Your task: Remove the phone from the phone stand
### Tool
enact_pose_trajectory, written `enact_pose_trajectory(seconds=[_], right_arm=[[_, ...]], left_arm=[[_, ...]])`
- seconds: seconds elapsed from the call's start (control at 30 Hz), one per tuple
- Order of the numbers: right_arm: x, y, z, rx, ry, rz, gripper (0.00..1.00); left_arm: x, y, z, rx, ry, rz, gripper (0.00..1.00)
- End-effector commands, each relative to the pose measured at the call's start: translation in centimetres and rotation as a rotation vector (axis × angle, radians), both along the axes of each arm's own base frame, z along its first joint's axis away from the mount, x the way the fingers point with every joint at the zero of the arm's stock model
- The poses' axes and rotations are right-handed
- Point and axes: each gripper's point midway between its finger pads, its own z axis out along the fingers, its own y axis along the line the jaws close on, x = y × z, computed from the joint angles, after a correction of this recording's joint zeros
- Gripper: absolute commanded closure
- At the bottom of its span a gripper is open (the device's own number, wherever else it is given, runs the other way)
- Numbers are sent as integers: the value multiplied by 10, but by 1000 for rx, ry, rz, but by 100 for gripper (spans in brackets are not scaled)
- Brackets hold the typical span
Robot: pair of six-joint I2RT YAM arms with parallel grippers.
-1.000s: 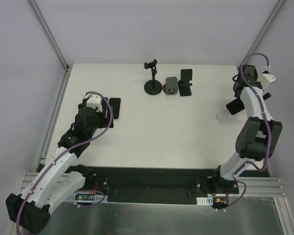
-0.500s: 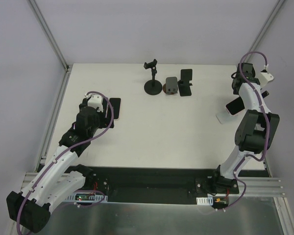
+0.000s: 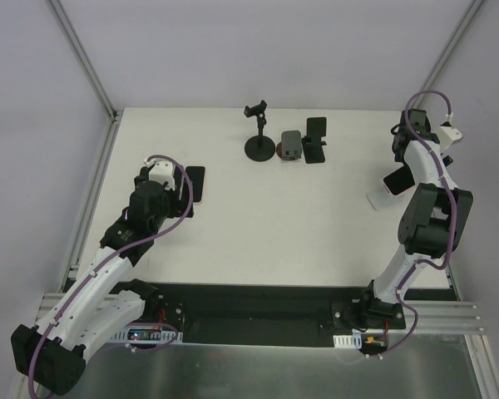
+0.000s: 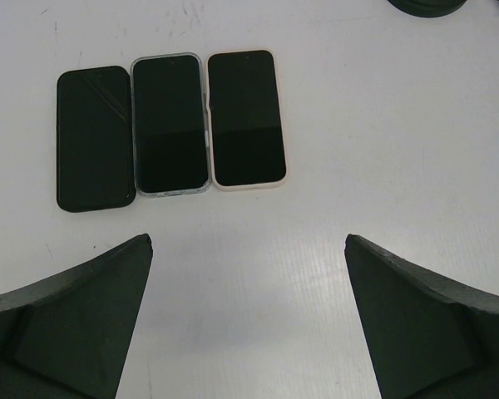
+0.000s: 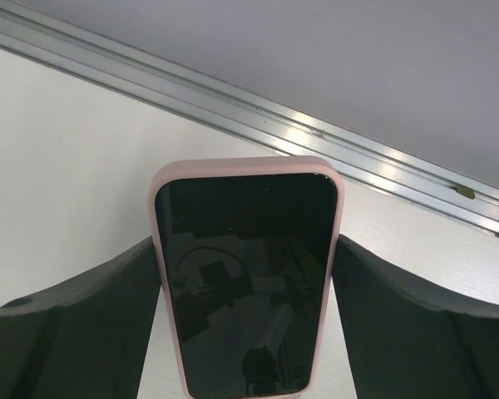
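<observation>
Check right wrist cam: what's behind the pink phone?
White table, an aluminium rail, then grey wall. The pink phone covers whatever props it up.

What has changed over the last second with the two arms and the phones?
The right arm swung its elbow back and leftward. The right claw flanks the pink phone, grip unclear. Nothing was let go. The left arm, the open left claw, the three flat phones and the stands stayed put.
</observation>
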Motion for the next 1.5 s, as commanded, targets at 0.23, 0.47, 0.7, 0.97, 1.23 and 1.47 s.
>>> enact_pose_trajectory(seconds=[0.23, 0.47, 0.7, 0.97, 1.23, 1.47], right_arm=[[-6, 9, 39, -4, -73, 52, 55], [-3, 25, 77, -33, -113, 197, 77], [6, 58, 117, -32, -159, 414, 89], [12, 125, 142, 29, -229, 697, 89], [13, 217, 152, 111, -281, 970, 89], [6, 297, 146, 227, -366, 1097, 87]], left_arm=[[3, -7, 10, -19, -43, -31, 1], [1, -13, 13, -43, -47, -53, 1], [-2, -25, 16, -99, -35, -101, 1], [0, -58, 34, -212, -6, -213, 1], [7, -105, 57, -392, 63, -344, 1], [14, -146, 76, -536, 131, -438, 1]])
